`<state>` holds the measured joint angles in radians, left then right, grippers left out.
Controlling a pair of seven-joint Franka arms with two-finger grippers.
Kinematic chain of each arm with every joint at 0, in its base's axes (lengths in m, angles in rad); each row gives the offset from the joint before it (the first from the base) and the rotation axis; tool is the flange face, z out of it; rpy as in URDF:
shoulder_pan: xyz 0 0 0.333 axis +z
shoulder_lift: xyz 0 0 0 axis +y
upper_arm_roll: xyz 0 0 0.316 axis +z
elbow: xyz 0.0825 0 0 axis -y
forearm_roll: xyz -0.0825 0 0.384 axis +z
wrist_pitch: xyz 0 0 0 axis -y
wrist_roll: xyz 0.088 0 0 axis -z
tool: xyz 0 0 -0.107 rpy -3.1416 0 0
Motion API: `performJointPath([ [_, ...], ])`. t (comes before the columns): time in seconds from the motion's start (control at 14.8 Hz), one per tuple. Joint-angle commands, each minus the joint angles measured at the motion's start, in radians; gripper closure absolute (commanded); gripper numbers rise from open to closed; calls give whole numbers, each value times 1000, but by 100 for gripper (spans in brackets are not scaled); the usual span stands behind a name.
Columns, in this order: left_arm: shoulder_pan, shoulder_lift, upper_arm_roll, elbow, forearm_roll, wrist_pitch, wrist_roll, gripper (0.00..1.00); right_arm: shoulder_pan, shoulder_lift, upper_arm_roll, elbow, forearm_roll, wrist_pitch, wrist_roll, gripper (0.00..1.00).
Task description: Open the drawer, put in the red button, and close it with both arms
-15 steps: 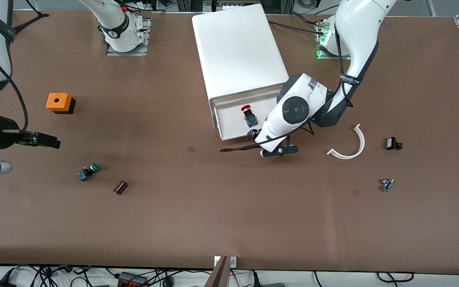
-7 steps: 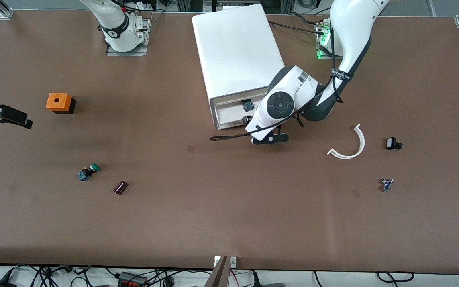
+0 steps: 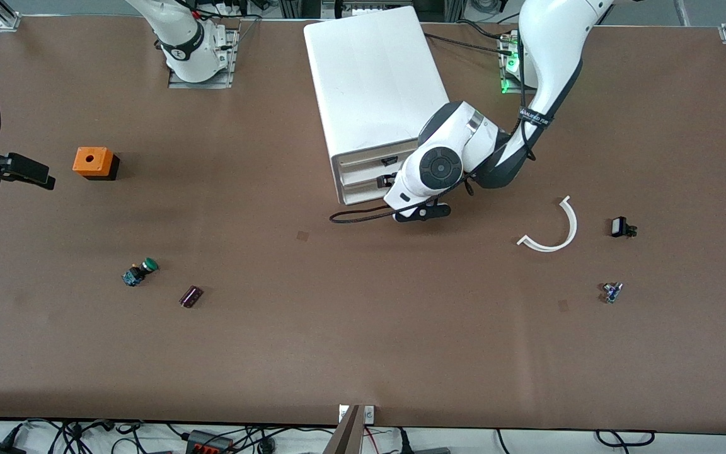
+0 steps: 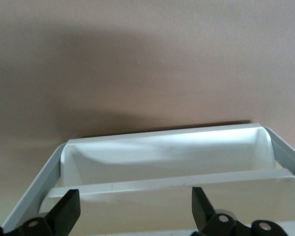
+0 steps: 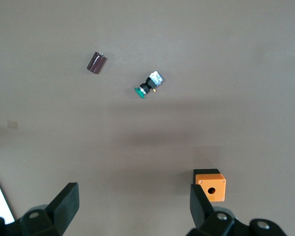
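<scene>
The white cabinet (image 3: 375,82) stands between the arms' bases. Its drawer (image 3: 363,180) sits pushed in, about level with the cabinet's front. The red button is hidden. My left gripper (image 3: 387,171) is at the cabinet's front, against the drawers. In the left wrist view the left gripper (image 4: 135,212) is open, its fingers (image 4: 69,211) spread across a white drawer front (image 4: 162,184) with nothing between them. My right gripper (image 3: 36,175) hangs open over the table's edge at the right arm's end, near the orange box. The right wrist view shows the right gripper (image 5: 132,206) empty.
An orange box with a hole (image 3: 93,162) (image 5: 210,185), a green-capped button (image 3: 140,271) (image 5: 148,84) and a purple cylinder (image 3: 191,296) (image 5: 96,62) lie toward the right arm's end. A white curved strip (image 3: 555,227) and two small parts (image 3: 621,227) (image 3: 612,291) lie toward the left arm's end.
The drawer, open a second ago with the red button lying in it, has slid into the cabinet with the left gripper against its front. The right gripper has drawn back toward the table's edge.
</scene>
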<state>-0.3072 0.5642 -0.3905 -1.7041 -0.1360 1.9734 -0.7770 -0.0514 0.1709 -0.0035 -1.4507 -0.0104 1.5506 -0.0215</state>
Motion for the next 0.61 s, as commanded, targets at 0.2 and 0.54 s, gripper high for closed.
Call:
performJointPath([
  [0.2, -4, -3, -11, -6, -19, -90, -4, 0, -7, -180, 19, -260, -19, 111, -18, 0],
  [0.54, 25, -7, -2, 84, -19, -94, 1, 0, -8, -182, 20, -252, -19, 101, -21, 0],
])
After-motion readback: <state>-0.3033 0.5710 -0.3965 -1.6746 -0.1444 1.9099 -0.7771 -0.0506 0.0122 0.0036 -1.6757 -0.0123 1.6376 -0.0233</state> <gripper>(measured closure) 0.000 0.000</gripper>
